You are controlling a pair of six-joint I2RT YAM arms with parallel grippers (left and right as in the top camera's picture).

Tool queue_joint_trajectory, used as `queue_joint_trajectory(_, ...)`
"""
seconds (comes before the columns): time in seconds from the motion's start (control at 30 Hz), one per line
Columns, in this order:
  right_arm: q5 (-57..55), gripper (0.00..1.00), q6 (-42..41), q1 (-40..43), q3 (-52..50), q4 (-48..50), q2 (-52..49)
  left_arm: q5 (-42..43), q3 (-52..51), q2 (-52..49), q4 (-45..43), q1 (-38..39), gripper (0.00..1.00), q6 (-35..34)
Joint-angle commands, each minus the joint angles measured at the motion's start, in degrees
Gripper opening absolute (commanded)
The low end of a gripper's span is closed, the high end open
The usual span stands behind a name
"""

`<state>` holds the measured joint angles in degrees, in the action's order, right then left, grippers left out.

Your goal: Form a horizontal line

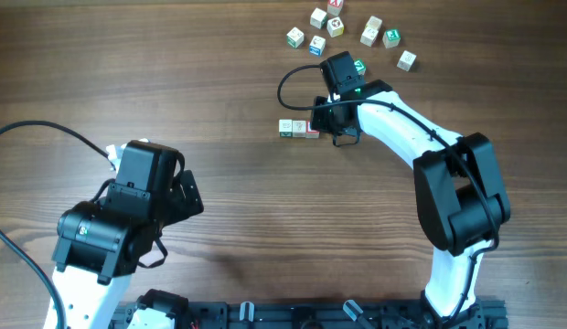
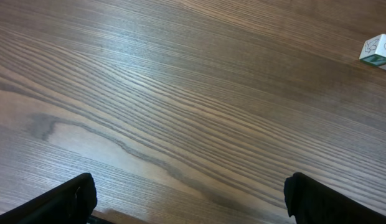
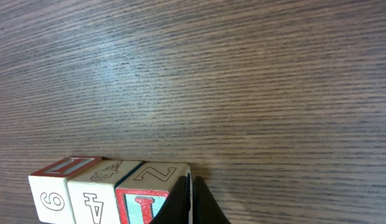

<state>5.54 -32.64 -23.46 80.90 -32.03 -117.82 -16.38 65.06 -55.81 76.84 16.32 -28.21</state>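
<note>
Three letter blocks stand side by side in a short row [image 1: 299, 129] at the table's middle. In the right wrist view they are the "6" block [image 3: 53, 193], the "4" block [image 3: 96, 190] and the "Z" block [image 3: 152, 183]. My right gripper [image 3: 190, 202] is shut with nothing in it, its tips against the right side of the "Z" block; it also shows in the overhead view [image 1: 333, 128]. My left gripper [image 2: 190, 208] is open and empty over bare wood at the left [image 1: 186, 195].
Several loose blocks [image 1: 343, 29] lie scattered at the back right, beyond the right arm. One green-and-white block [image 2: 378, 51] shows at the right edge of the left wrist view. A black cable [image 1: 288, 87] loops beside the right wrist.
</note>
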Motion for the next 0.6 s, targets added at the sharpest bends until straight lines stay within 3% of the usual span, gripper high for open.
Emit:
queue_joint_trajectory(0.0, 0.1, 0.05, 1.2, -0.1, -0.3, 1.1, -1.1, 0.2, -0.2, 0.2, -0.1, -0.5, 1.00, -0.8)
queue_joint_trajectory(0.27, -8.3, 0.05, -2.1, -0.1, -0.3, -0.4, -0.9, 0.2, -0.2, 0.3, -0.1, -0.5, 1.00, -0.8)
queue_joint_trajectory(0.57, -8.3, 0.05, -4.9, 0.0, 0.0, -4.1, 2.0, 0.2, -0.2, 0.3, -0.1, -0.5, 1.00, -0.8)
